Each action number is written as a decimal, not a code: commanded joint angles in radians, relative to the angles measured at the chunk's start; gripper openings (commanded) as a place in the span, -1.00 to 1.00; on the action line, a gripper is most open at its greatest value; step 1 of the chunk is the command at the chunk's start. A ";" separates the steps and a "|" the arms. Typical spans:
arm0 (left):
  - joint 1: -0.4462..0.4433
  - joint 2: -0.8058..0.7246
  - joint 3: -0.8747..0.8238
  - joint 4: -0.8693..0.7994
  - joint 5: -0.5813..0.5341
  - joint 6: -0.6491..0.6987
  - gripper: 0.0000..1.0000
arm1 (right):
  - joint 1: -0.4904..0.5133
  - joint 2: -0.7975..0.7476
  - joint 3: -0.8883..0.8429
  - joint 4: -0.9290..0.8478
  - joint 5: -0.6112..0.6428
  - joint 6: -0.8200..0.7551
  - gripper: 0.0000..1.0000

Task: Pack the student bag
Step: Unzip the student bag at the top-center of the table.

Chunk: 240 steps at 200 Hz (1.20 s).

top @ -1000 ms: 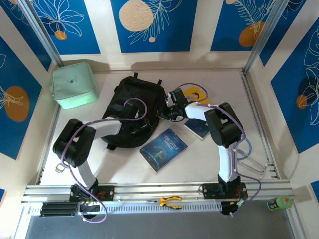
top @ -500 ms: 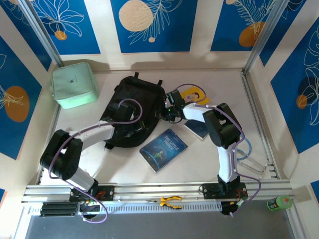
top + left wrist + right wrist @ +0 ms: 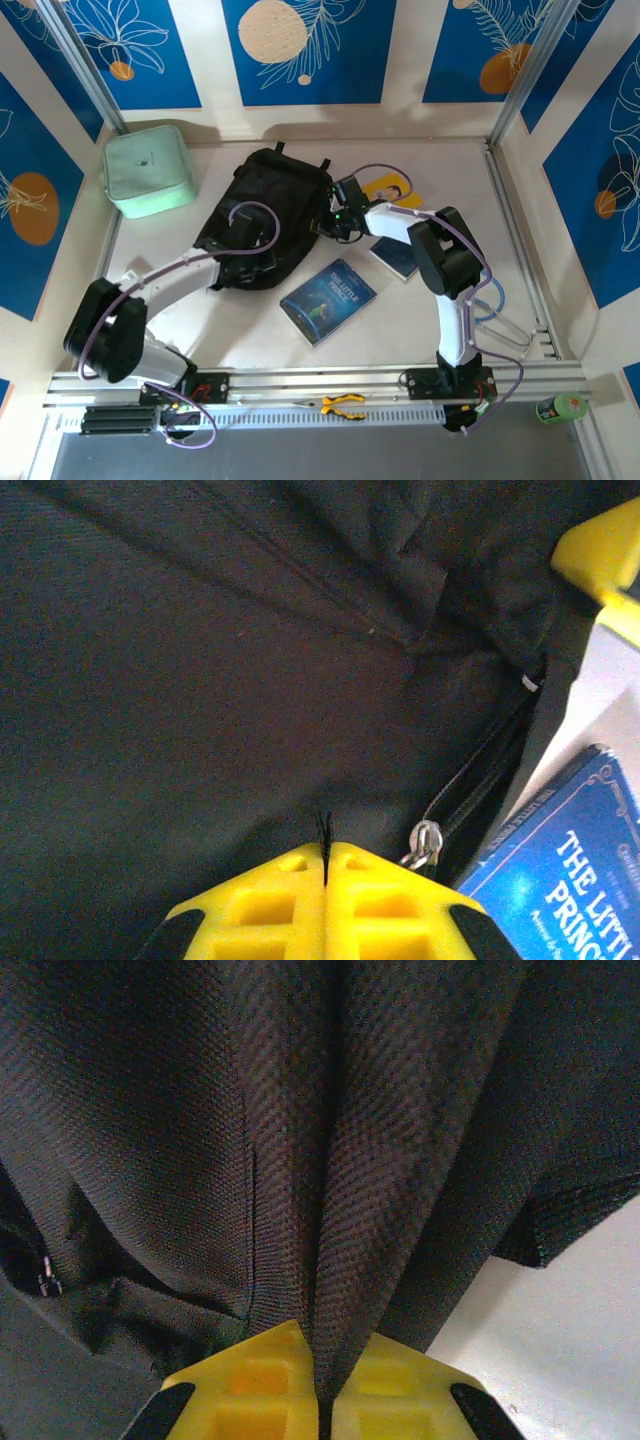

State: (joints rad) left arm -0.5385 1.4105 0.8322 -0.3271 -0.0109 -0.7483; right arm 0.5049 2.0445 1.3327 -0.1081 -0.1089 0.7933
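The student bag (image 3: pixel 262 205), a black soft backpack, lies in the middle of the table. My left gripper (image 3: pixel 243 258) is on its near part. In the left wrist view its yellow fingers (image 3: pixel 325 845) are shut with a thin black strip of the bag pinched between the tips, and a metal zipper slider (image 3: pixel 425 842) sits just to the right. My right gripper (image 3: pixel 335 222) is at the bag's right edge. In the right wrist view it (image 3: pixel 322 1345) is shut on a raised fold of the bag's black fabric (image 3: pixel 330 1160).
A blue book (image 3: pixel 328 300) lies just near-right of the bag and shows beside it (image 3: pixel 570 865). A yellow book (image 3: pixel 392 190) and another book (image 3: pixel 395 257) lie under the right arm. A mint-green case (image 3: pixel 148 170) stands at the far left. Pliers (image 3: pixel 342 404) rest on the front rail.
The left arm has stretched out, its elbow swinging down and left toward the near edge. The bag has shifted slightly up. The right gripper has hardly moved.
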 commanded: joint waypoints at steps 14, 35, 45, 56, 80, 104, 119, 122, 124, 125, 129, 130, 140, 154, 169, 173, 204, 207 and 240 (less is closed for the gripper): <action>0.000 -0.099 0.036 -0.177 -0.123 0.165 -1.00 | -0.104 0.029 0.118 -0.051 0.065 -0.060 -0.87; 0.000 -0.117 0.054 -0.165 -0.082 0.204 -1.00 | -0.102 0.038 0.154 -0.024 0.013 -0.115 -0.87; 0.001 -0.117 0.063 -0.161 -0.071 0.215 -1.00 | -0.101 0.034 0.155 -0.007 -0.003 -0.125 -0.87; 0.000 -0.111 0.075 -0.151 -0.056 0.229 -1.00 | -0.102 0.031 0.156 0.005 -0.024 -0.129 -0.87; 0.000 -0.071 0.101 -0.109 -0.028 0.237 -1.00 | -0.101 0.030 0.146 0.019 -0.061 -0.131 -0.87; 0.002 0.020 0.178 -0.098 0.016 0.232 -0.54 | -0.098 0.023 0.115 0.040 -0.090 -0.122 -0.87; 0.011 0.095 0.254 -0.119 0.022 0.205 -0.30 | -0.096 0.022 0.104 0.045 -0.099 -0.118 -0.86; 0.014 0.107 0.272 -0.126 0.024 0.195 -0.26 | -0.095 0.022 0.101 0.044 -0.100 -0.117 -0.86; 0.018 0.119 0.281 -0.129 0.026 0.190 -0.23 | -0.095 0.022 0.100 0.045 -0.103 -0.117 -0.86; 0.021 0.126 0.285 -0.133 0.028 0.187 -0.22 | -0.094 0.022 0.099 0.046 -0.103 -0.117 -0.86; 0.028 0.149 0.308 -0.141 0.035 0.172 -0.18 | -0.094 0.023 0.097 0.046 -0.102 -0.117 -0.86; 0.030 0.151 0.313 -0.143 0.037 0.168 -0.17 | -0.093 0.022 0.096 0.046 -0.103 -0.118 -0.86; 0.046 0.205 0.356 -0.169 0.050 0.133 -0.09 | -0.089 0.022 0.087 0.047 -0.104 -0.117 -0.86; 0.065 0.265 0.405 -0.191 0.062 0.075 -0.05 | -0.085 0.022 0.079 0.047 -0.102 -0.118 -0.86; 0.082 0.319 0.438 -0.200 0.082 0.011 0.00 | -0.081 0.022 0.072 0.048 -0.101 -0.118 -0.86; 0.085 0.333 0.447 -0.200 0.091 -0.001 0.00 | -0.080 0.022 0.071 0.048 -0.102 -0.118 -0.86; 0.099 0.426 0.522 -0.269 0.077 -0.045 0.10 | -0.072 0.023 0.062 0.051 -0.102 -0.121 -0.86; 0.100 0.432 0.529 -0.279 0.073 -0.044 0.12 | -0.072 0.024 0.062 0.050 -0.102 -0.121 -0.86; 0.103 0.486 0.540 -0.295 0.172 -0.043 0.15 | -0.074 0.029 0.052 0.051 -0.098 -0.117 -0.86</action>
State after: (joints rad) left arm -0.4423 1.8706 1.3537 -0.5617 0.0723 -0.7589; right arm 0.4217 2.0724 1.4067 -0.0513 -0.1654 0.6960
